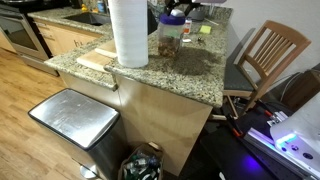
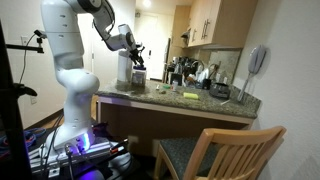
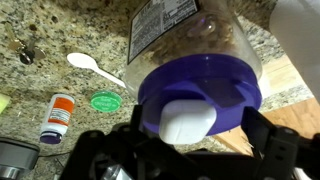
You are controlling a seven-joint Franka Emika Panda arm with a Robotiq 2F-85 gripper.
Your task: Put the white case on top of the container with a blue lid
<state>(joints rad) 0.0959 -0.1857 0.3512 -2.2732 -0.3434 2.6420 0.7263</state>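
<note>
The container with a blue lid (image 3: 200, 85) is a clear jar with brownish contents standing on the granite counter. It shows in both exterior views (image 1: 170, 38) (image 2: 138, 77). The white case (image 3: 188, 120) lies on the near part of the blue lid. My gripper (image 3: 196, 124) hangs right above the jar, and it also shows in both exterior views (image 1: 172, 12) (image 2: 138, 58). Its fingers stand wide on both sides of the case. A gap shows between the case and the right finger. The gripper is open.
A tall paper towel roll (image 1: 128, 30) stands next to the jar on the granite counter. A white spoon (image 3: 90, 68), a green cap (image 3: 105, 100) and a pill bottle (image 3: 58, 115) lie on the counter. A trash can (image 1: 75, 118) and a chair (image 1: 270, 50) stand below.
</note>
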